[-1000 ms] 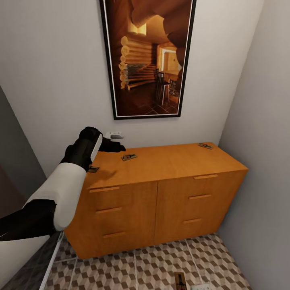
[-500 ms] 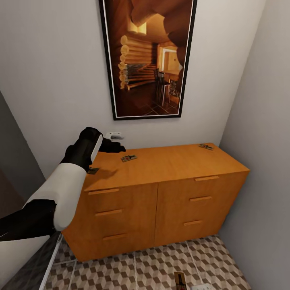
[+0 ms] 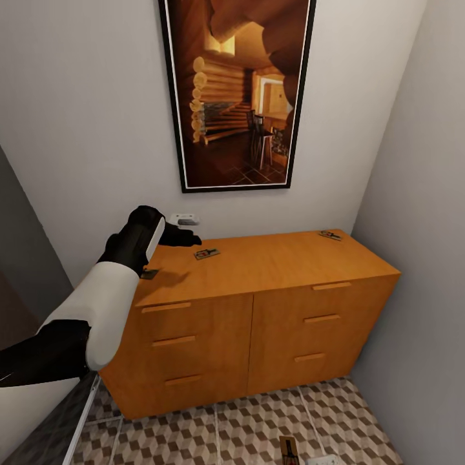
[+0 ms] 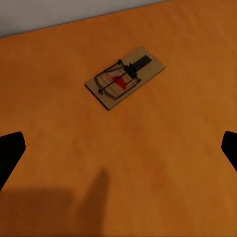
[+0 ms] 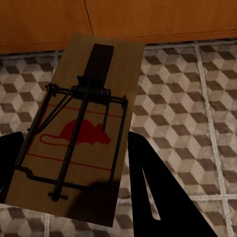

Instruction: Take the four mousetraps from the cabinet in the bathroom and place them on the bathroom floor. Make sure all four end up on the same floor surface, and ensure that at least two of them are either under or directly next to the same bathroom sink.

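A tall black-framed picture of a log-cabin interior (image 3: pixel 236 93) hangs above the cabinet.

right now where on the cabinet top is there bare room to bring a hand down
The cabinet top is bare across its broad middle and front, between the middle mousetrap and the far-right corner mousetrap. The left end is crowded: the left gripper hovers there beside the left-edge mousetrap.

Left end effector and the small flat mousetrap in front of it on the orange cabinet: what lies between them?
Nothing: the left wrist view shows bare orange-brown wooden cabinet top between the left end effector and the mousetrap.
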Controlling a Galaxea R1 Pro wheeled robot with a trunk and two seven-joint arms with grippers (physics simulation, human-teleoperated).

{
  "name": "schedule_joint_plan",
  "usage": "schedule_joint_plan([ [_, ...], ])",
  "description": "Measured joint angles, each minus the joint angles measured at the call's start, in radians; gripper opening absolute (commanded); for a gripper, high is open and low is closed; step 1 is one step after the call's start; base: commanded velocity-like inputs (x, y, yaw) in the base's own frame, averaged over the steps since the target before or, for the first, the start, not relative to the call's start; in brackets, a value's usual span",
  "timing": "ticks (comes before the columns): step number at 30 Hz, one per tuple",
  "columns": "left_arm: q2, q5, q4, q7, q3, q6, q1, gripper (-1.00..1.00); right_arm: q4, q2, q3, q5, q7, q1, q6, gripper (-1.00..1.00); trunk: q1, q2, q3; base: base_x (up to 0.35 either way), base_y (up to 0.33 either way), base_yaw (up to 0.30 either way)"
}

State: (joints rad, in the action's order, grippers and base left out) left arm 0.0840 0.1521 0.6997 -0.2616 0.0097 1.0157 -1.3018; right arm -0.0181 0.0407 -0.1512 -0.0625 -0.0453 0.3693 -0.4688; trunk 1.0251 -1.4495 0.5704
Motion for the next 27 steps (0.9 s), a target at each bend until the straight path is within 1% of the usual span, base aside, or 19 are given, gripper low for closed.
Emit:
schedule_joint_plan([
  [12,0.0,0.0,-0.001,0.0,0.0,0.0,0.0,1.0,0.0,-0.001,0.0,0.0,-0.001,0.0,0.0,-1.0,0.0,0.0,0.0,0.0,0.0,-0.01],
  [27,-0.001,0.0,-0.012,0.0,0.0,0.0,0.0,1.0,0.0,-0.001,0.0,0.0,-0.002,0.0,0.0,-1.0,0.0,0.0,-0.009,0.0,0.0,-0.133],
])
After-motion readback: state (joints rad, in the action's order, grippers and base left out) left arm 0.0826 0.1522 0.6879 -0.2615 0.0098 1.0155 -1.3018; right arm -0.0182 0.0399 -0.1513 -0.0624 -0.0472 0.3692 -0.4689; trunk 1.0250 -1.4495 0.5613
